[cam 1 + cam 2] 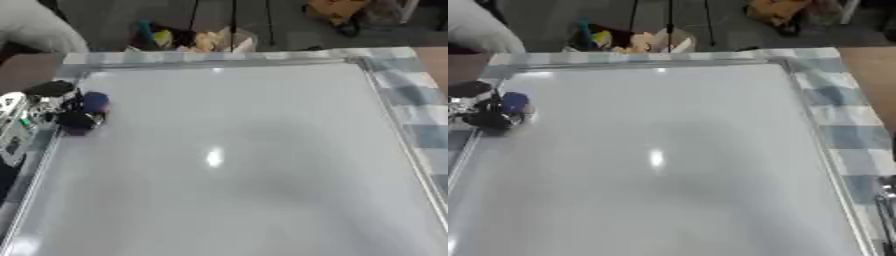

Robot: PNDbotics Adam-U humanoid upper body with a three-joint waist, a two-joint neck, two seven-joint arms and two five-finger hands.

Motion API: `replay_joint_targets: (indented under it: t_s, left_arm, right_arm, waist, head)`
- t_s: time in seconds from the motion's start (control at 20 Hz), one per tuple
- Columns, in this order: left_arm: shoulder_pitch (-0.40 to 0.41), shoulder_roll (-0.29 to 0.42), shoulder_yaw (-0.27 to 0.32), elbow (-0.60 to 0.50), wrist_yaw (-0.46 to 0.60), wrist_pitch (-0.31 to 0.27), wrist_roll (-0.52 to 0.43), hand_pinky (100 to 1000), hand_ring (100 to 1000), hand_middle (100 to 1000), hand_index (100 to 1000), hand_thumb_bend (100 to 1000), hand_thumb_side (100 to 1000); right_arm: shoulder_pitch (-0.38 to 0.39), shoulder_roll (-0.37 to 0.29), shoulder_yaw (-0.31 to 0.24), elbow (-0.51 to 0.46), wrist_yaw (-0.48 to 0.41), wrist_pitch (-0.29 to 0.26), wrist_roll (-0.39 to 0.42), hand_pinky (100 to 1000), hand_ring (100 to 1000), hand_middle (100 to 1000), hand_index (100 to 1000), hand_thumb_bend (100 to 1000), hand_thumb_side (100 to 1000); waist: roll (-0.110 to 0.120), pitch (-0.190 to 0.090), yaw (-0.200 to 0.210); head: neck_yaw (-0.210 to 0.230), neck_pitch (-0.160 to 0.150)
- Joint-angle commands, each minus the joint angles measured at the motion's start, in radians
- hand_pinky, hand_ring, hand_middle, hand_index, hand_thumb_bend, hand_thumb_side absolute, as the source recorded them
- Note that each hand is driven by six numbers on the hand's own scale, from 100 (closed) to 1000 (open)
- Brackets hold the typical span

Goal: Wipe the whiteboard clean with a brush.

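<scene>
Left hand (66,107) at whiteboard (236,160) 9 o'clock edge, fingers curled around blue brush (94,101); brush axis unclear. Right hand partly seen at the right edge, state unknown.

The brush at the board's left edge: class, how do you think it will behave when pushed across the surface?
The brush looks small and blue, gripped in the left hand, so it is probably light. The whiteboard shows a bright glare spot, so it is likely smooth and the brush should slide easily. The board lies flat, so the brush should not roll away.
</scene>
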Motion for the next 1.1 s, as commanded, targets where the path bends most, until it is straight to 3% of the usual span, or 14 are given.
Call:
replay_joint_targets:
  t_s: [0.05,1.1]
  left_arm:
    - [-0.014,0.003,-0.012,-0.015,-0.006,-0.008,-0.011,293,424,427,625,100,609]
    - [-0.024,-0.034,-0.056,-0.033,-0.027,-0.067,-0.042,305,421,420,630,100,650]
  right_arm:
    - [-0.006,-0.011,-0.005,-0.015,-0.003,0.002,-0.003,774,856,686,798,100,882]
    - [-0.006,-0.006,-0.006,-0.015,-0.004,0.005,-0.007,776,857,684,797,100,880]
  waist:
    - [-0.002,-0.023,-0.001]
    - [0.000,-0.022,-0.003]
  head:
    - [0.003,0.006]
    - [0.008,0.003]
